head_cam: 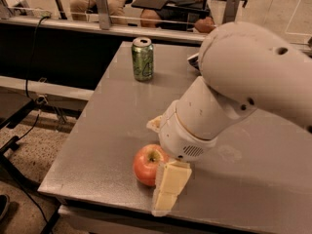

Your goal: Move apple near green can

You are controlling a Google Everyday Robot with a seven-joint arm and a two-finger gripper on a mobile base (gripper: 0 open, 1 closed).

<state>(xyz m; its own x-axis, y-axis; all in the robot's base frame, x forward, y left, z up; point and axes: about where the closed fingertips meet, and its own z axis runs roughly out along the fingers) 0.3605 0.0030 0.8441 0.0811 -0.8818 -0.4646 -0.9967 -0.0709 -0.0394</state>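
Observation:
The red-orange apple [147, 165] sits near the front left edge of the grey table [107, 126]. The light green can [142, 58] stands upright at the table's far side, well away from the apple. My gripper [162, 159] hangs from the big white arm [229, 91] right at the apple's right side. Its jaws stand open. The near cream finger [169, 185] overlaps the apple's front right, and the far finger's tip [154, 124] shows just behind the apple. The arm hides the apple's right edge.
The table's front edge [97, 199] is close below the apple, with floor and cables to the left. A dark object's corner [193, 60] peeks out behind the arm, right of the can. A railing and seated people are beyond the table.

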